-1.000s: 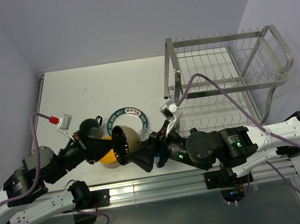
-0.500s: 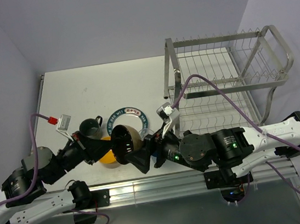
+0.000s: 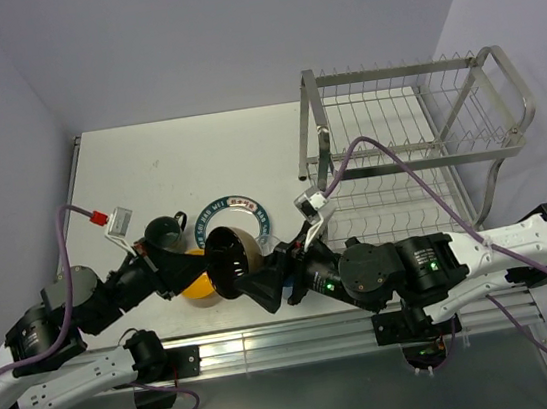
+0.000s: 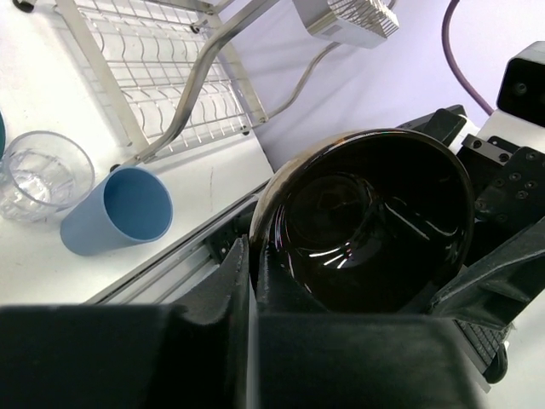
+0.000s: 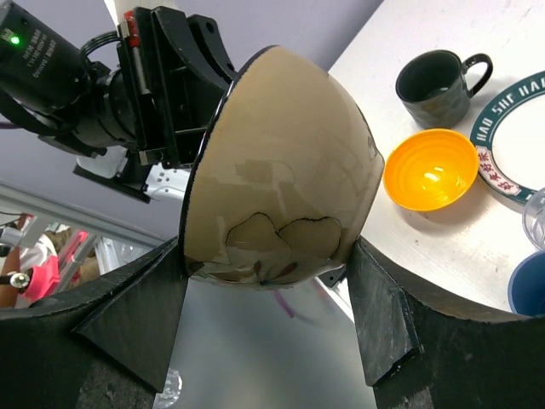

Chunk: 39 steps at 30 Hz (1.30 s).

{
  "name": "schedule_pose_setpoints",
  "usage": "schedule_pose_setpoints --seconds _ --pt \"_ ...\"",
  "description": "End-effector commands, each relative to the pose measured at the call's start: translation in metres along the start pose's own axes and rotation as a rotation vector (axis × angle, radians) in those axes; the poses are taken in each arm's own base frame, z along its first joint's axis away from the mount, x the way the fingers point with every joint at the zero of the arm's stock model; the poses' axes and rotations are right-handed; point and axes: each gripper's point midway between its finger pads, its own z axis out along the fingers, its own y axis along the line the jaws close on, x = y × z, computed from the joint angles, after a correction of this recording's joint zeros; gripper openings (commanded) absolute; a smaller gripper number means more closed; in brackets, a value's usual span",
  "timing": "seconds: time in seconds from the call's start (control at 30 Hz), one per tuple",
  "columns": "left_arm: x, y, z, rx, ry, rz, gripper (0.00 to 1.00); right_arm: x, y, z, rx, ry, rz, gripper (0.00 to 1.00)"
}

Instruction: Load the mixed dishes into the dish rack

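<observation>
Noting beige bowl (image 3: 232,258) up off the table (image 3: 196,154), lower centre of the overhead view, tipped on its side between the two arms. Facing left with its dark glossy inside, right with its pale outside. Gripped at the rim by left gripper (image 3: 193,265), fingers closed on that rim, at lower left of the left wrist view; dark inside filling mid-frame there. Flanked by right gripper (image 5: 268,256), fingers (image 5: 128,324) spread wide, one on either side of the rounded underside, across the lower part of the right wrist view. Cannot tell whether pressing on the bowl or only just beside it.

Spotting small orange bowl (image 3: 197,287) upright on the table, just lower left of the held bowl in the overhead view and partly hidden by it. Marking dark mug (image 3: 163,231) upright just above the orange bowl, handle toward the plate. Marking white plate (image 3: 234,208) with teal lettered rim, flat on the table above the held bowl, right of the mug. Picking out clear glass (image 4: 41,175) at the left edge of the left wrist view, blue cup (image 4: 119,211) just beside it; orientation of the cup unclear. Logging wire rack (image 3: 417,145), two tiers, at upper right of the overhead view, standing at the table's right end, apart from the held bowl.
</observation>
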Motion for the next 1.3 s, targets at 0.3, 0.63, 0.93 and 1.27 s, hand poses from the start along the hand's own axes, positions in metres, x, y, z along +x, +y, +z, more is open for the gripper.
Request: schedule_pose_setpoints --seconds 0.3,0.63,0.93,1.27 --pt "-0.017 -0.029 -0.012 0.133 -0.062 -0.017 0.69 -0.036 0.008 -0.012 -0.046 -0.127 0.097 0.00" --pt "-0.023 -0.022 -0.016 0.097 -0.091 -0.027 0.73 -0.042 0.004 -0.013 -0.017 -0.138 0.094 0.00" --pt "-0.032 -0.006 -0.019 0.004 -0.131 -0.013 0.72 -0.104 -0.002 -0.034 0.075 -0.259 -0.050 0.00" --pt "-0.016 -0.006 0.010 -0.004 -0.068 0.037 0.70 -0.194 -0.021 -0.075 0.262 -0.478 -0.262 0.00"
